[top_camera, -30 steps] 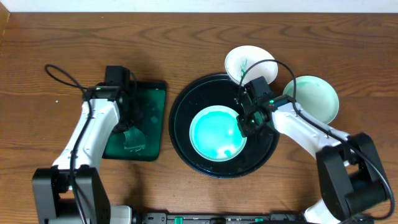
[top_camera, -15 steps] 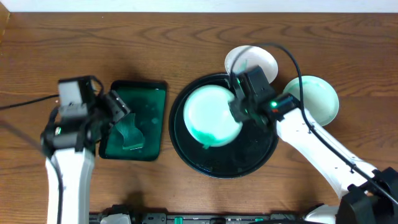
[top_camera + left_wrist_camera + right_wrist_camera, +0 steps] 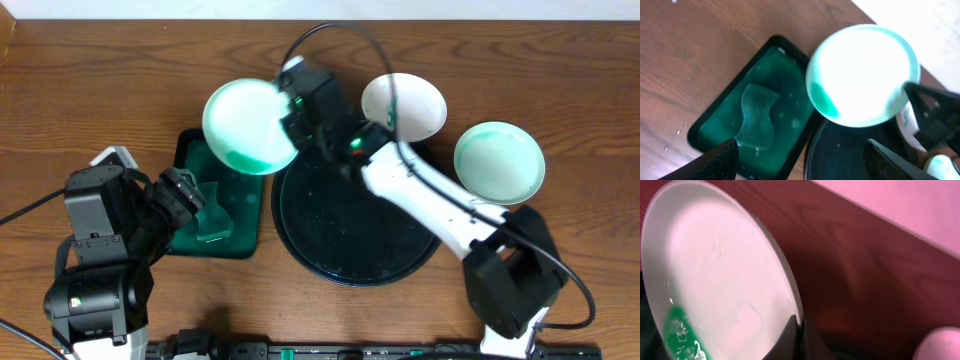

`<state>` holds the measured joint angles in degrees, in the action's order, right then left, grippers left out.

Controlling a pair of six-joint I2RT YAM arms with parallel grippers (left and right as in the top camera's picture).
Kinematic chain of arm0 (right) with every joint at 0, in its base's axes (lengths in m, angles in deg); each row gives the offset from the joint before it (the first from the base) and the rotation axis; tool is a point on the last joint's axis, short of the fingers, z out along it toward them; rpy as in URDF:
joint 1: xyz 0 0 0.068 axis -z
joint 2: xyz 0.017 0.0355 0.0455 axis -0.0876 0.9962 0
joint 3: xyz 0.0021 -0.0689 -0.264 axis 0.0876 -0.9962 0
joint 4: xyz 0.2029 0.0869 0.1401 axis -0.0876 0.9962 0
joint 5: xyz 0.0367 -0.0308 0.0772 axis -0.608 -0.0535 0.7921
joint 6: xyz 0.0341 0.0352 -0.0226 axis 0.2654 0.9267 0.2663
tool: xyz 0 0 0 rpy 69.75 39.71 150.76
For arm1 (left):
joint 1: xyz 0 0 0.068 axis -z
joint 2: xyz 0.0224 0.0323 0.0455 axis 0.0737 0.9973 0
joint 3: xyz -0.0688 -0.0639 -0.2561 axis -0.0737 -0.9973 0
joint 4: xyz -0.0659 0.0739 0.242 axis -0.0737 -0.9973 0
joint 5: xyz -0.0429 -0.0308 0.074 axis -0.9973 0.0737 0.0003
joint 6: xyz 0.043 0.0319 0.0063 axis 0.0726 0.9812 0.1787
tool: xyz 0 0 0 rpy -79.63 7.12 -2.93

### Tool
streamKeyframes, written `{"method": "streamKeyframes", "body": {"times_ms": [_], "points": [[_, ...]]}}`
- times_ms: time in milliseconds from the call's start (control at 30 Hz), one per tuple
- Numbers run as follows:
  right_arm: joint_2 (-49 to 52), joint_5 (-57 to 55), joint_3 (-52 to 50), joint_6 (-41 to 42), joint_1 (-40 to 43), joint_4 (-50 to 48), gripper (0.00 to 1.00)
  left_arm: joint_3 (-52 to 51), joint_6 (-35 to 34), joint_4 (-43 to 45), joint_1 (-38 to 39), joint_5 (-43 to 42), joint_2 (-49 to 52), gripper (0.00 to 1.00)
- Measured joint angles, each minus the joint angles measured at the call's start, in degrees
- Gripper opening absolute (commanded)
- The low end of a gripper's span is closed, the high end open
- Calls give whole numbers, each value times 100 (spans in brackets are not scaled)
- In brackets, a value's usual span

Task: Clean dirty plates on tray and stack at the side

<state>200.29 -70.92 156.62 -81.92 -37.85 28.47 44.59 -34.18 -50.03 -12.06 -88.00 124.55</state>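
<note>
A dark brown wooden table (image 3: 520,60) with visible grain fills the view. Beyond its far edge runs a plain white strip (image 3: 150,8). The lighting is bright and even.

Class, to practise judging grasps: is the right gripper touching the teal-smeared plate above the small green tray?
Touching. The right wrist view shows the right gripper pinching the rim of the plate between its fingertips.

Brown wooden table (image 3: 100,70), dark green rectangular tray (image 3: 252,215), wavy-sided green sponge (image 3: 212,218) lying in it
</note>
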Motion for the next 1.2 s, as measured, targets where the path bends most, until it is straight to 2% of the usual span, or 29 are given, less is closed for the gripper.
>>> {"method": "streamKeyframes", "body": {"times_ms": [400, 633, 1200], "points": [[-2, -1893, 24, -1615, -1163, -820, 1, 0, 0, -114, 0, -20, 146, 80], [-2, -2710, 24, -2262, -1401, -1200, 1, 0, 0, -116, 0, -24, 197, 80], [-468, -3311, 24, -3154, -1563, -1504, 1, 0, 0, -114, 0, -37, 225, 80]]}}
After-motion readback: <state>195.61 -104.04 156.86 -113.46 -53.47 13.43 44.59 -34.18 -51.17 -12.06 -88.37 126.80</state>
